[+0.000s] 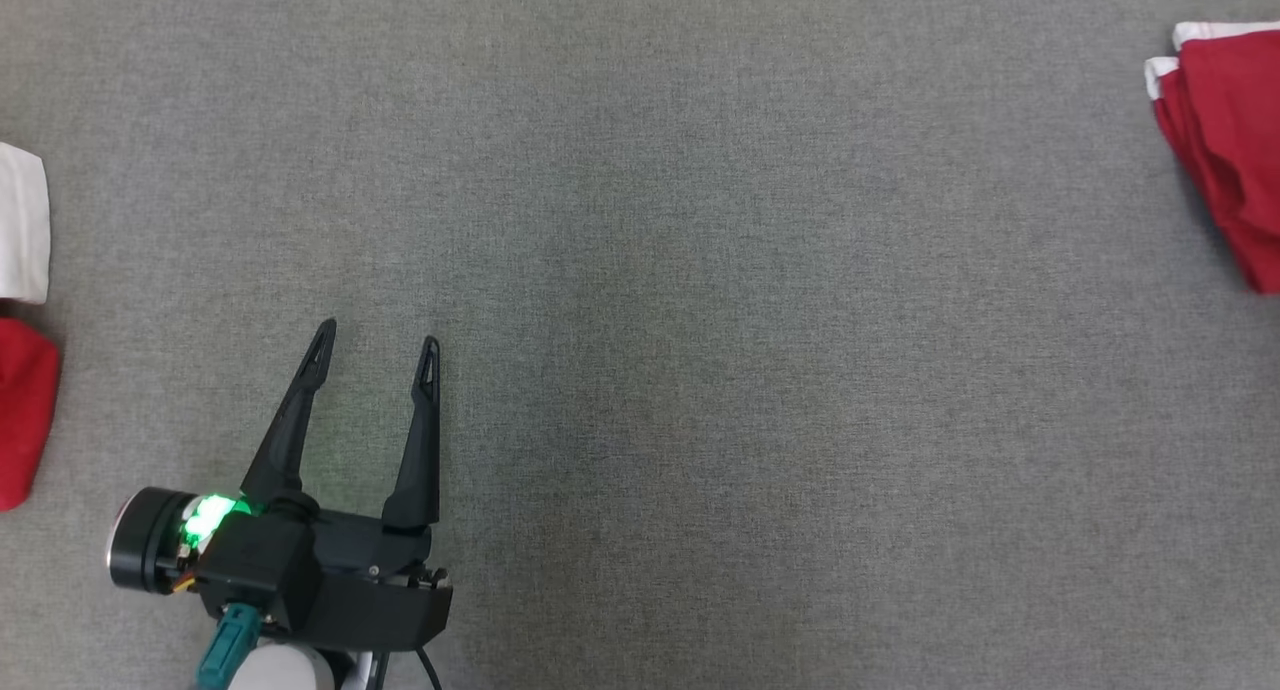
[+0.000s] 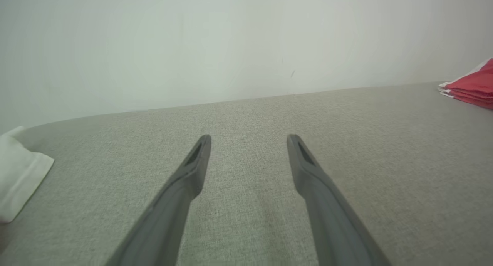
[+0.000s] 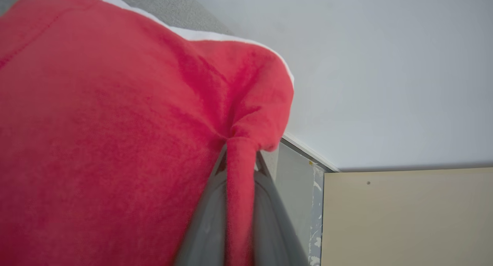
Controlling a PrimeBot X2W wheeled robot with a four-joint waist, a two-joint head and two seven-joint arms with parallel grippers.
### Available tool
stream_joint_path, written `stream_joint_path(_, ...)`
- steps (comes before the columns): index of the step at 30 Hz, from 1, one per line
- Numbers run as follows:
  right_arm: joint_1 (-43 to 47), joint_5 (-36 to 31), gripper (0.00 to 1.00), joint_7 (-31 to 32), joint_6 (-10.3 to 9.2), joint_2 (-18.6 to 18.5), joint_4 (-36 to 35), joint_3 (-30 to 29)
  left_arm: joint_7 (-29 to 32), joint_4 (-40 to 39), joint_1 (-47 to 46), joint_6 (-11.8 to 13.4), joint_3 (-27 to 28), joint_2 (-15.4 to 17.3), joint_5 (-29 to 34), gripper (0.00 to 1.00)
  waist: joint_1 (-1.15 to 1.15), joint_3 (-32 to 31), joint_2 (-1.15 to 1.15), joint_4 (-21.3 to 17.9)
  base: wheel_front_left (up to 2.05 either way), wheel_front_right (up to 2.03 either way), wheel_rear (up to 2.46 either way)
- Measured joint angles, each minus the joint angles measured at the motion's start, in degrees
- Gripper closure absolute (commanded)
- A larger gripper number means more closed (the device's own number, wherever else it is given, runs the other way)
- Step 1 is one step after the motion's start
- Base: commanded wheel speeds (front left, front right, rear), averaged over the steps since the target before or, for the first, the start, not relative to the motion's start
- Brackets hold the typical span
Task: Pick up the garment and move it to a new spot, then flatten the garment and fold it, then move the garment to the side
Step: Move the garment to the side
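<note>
The garment [image 1: 1225,140] is red with white trim and lies folded at the far right edge of the grey surface [image 1: 700,270]. Up close, the red garment [image 3: 115,135] has a pinched fold running between the two fingers of my right gripper [image 3: 240,158], which is shut on it. My left gripper [image 1: 377,345] rests at the lower left of the head view, jaws wide open with nothing between them. Its own camera looks past the left gripper [image 2: 248,140] at bare grey cloth, with the garment [image 2: 472,86] far to the right.
A white cloth [image 1: 22,222] and a red cloth [image 1: 25,410] lie at the left edge of the surface. The white cloth [image 2: 17,177] also lies left of the left fingers. A pale wall [image 2: 231,38] backs the surface; a beige panel [image 3: 404,216] stands beyond the garment.
</note>
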Motion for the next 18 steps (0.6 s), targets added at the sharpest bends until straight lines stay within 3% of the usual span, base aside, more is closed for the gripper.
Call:
stream_joint_path(12,-3.8,0.9,1.00,-0.9,0.00,-0.3,2.8,3.5,0.0,-0.8,0.5,0.0,1.1,0.3,0.4,0.00,0.00,1.0,0.00,-0.6,0.00,0.00,0.00)
stream_joint_path(14,-4.8,1.3,0.53,-0.3,0.00,0.1,3.4,3.7,0.0,-1.0,0.5,0.0,1.5,0.4,0.4,0.00,0.00,1.3,0.00,-0.9,0.00,0.00,0.00)
stream_joint_path(15,-5.4,1.2,0.00,-1.1,0.00,0.0,3.4,3.9,0.0,-1.0,0.5,0.0,1.5,0.4,0.4,0.00,0.00,1.4,0.00,-1.0,0.00,0.00,0.00)
stream_joint_path(18,-6.7,0.5,0.00,-1.6,0.00,0.0,4.2,4.6,0.0,-1.1,0.5,0.1,1.8,0.4,0.4,0.00,0.00,1.7,0.00,-1.3,0.00,0.00,0.00)
